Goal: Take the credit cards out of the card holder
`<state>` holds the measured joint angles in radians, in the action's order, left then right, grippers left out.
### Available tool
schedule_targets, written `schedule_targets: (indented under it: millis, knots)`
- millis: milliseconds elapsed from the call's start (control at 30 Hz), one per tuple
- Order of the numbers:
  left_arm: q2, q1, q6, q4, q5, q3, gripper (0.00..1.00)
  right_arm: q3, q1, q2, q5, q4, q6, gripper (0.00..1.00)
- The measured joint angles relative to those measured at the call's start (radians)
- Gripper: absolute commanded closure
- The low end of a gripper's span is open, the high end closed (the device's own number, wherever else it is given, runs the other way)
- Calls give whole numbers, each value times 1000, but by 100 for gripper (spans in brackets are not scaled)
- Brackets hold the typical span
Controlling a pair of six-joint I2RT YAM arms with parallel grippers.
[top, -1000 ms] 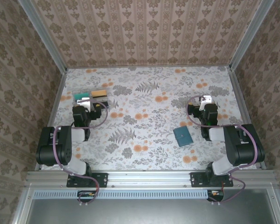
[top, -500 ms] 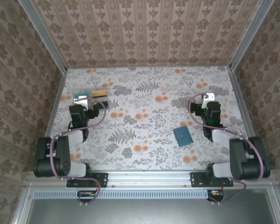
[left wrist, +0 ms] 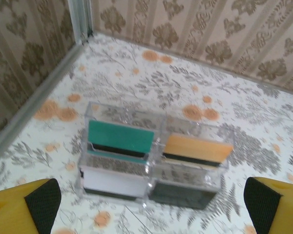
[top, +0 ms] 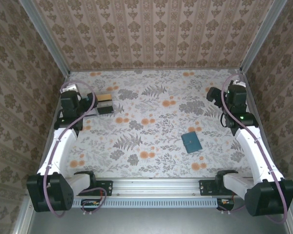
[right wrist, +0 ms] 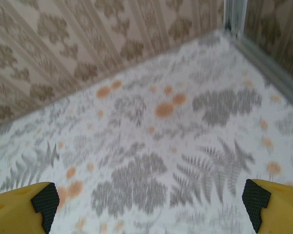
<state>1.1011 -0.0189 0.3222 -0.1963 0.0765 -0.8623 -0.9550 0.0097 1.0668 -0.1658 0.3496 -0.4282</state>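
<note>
On the table [top: 151, 122], right of centre: the card holder [top: 191, 142] lies flat on the floral surface, towards the near edge.
Card holder, appearance: small teal-blue rectangle, folded shut, turned slightly askew to the table edges.
Card holder, clearance: well apart from both grippers and from the clear tray.
Clear tray [left wrist: 124, 111]: transparent box with four compartments, two far and two near, set at the far left of the table near the left wall.
Credit cards [left wrist: 151, 161]: all four visible cards sit in the clear tray, one per compartment.
Far-left compartment: teal-green card [left wrist: 120, 138], tilted, a dark stripe along its lower edge.
Far-right compartment: tan-orange card [left wrist: 198, 148], tilted, a dark stripe below its orange face.
Near-left compartment: pale card [left wrist: 112, 183], whitish face, dark lower edge.
Near-right compartment: dark grey card [left wrist: 180, 193]; detail too blurred to tell.
Left gripper [left wrist: 149, 207]: jaws spread wide, holding nothing, positioned above the near side of the clear tray; yellow fingers [left wrist: 19, 207] carry black pads.
Right gripper [right wrist: 150, 202]: jaws spread wide, holding nothing, above bare tabletop near the far right corner.
</note>
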Motion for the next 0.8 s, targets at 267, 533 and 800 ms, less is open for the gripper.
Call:
schedule_targets:
  millis: [267,533,800]
  knots:
    - [-4,0,41,-160,-162,-18,0,69,78,19,151,194,-84,0]
    - [6,0,40,-174,-231,-18,0,188,241,116,145,237,-205,0]
    - [28,0,40,-179,-242,-18,0,188,346,321,125,238,-278,1]
